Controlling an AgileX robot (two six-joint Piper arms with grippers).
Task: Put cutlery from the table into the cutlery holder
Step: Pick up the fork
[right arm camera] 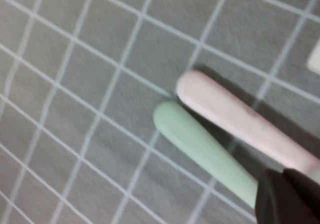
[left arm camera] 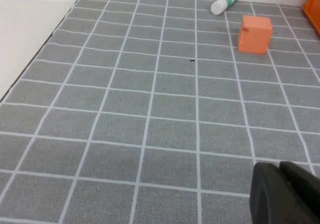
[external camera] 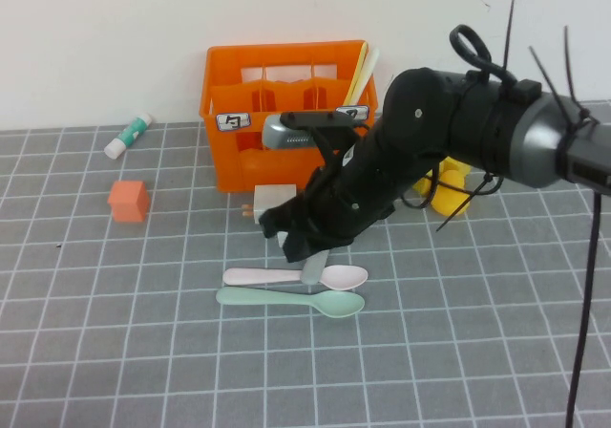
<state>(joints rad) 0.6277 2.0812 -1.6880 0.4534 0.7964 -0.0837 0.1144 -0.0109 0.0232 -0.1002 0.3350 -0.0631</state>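
A pale pink spoon and a mint-green spoon lie side by side on the grey gridded table, in front of the orange cutlery holder. A short grey piece, apparently the fork, shows across the pink spoon; most of it is hidden under the arm. My right gripper hangs shut just above the spoons' middles. In the right wrist view its dark fingertips sit over the mint spoon and the pink spoon. My left gripper is shut and empty over bare table, out of the high view.
Pale yellow sticks stand in the holder's right compartment. A white block sits in front of the holder, yellow toys to its right. An orange cube and a green-capped tube lie to the left.
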